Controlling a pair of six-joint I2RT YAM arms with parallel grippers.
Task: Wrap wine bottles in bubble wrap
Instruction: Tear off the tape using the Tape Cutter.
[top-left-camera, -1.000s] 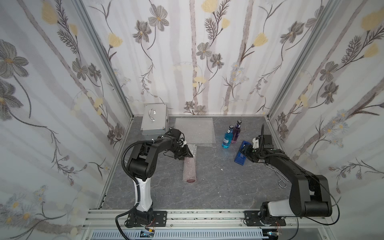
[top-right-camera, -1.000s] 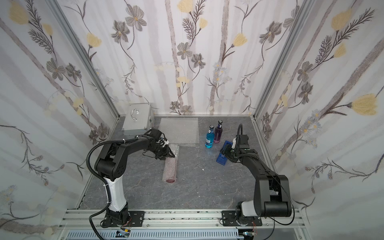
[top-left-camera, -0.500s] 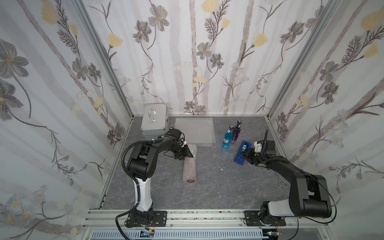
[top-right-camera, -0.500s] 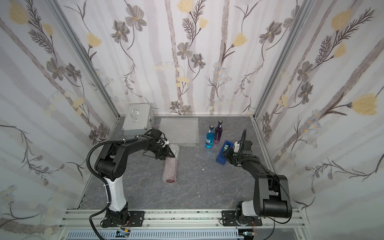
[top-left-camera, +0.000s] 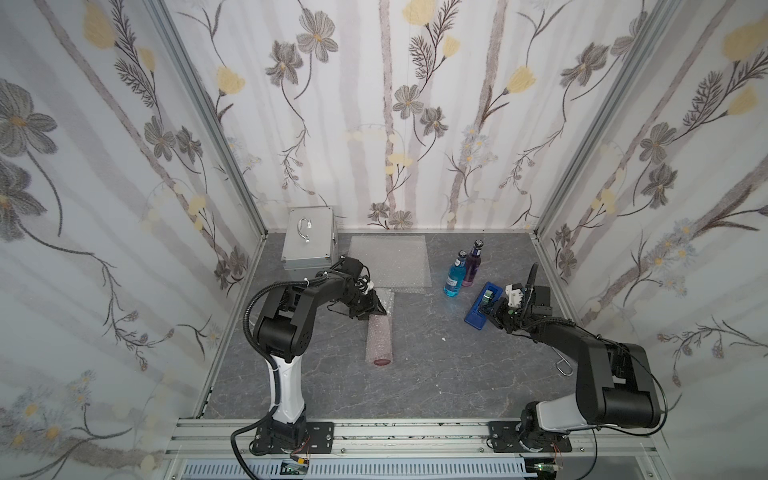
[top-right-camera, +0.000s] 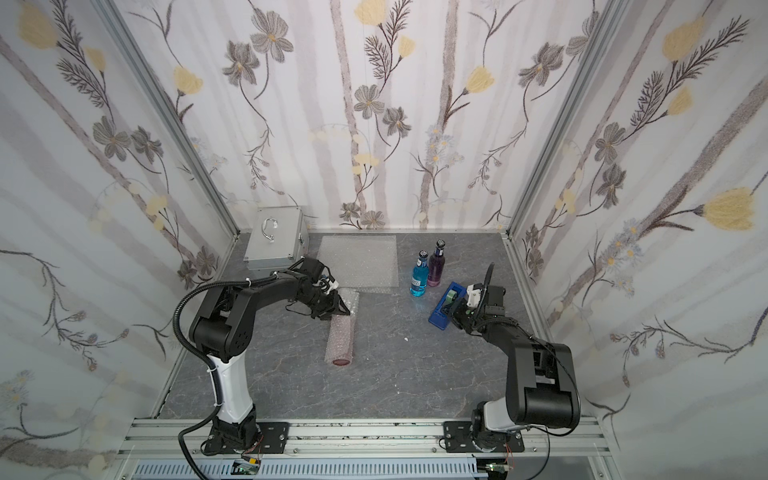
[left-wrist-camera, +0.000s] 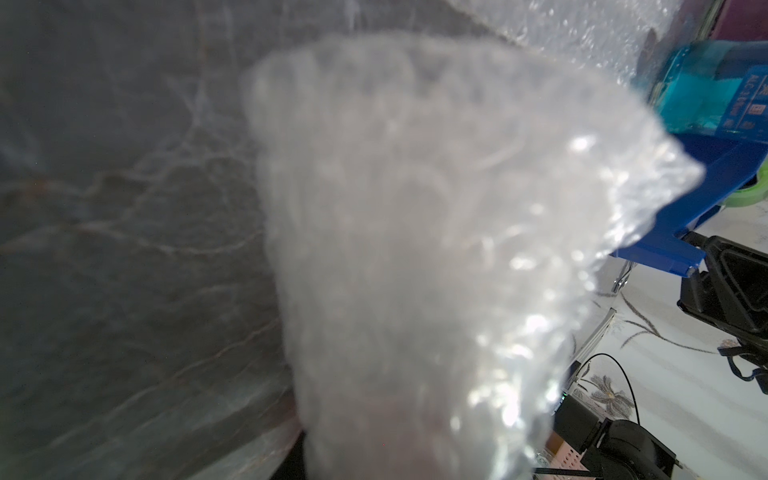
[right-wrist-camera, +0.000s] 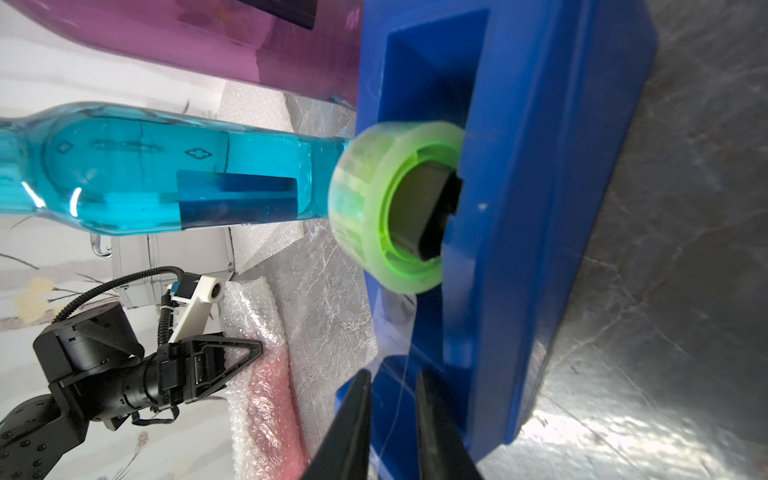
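Observation:
A red wine bottle rolled in bubble wrap lies on the grey floor, base toward the front. My left gripper is shut on its far end; the wrap fills the left wrist view and hides the jaws. The blue bottle and the purple bottle stand upright at back right. Flat bubble wrap sheets lie by the back wall. My right gripper is at the near end of the blue tape dispenser. Its jaws stand open with a narrow gap, a thin clear tape strip between them.
A silver metal case sits in the back left corner, close behind my left arm. The green tape roll sits in the dispenser. A pair of metal scissors lies near the right wall. The front floor is bare.
My right gripper has slid toward the near end of the tape dispenser and its jaws have narrowed. The left arm and the wrapped bottle have not moved.

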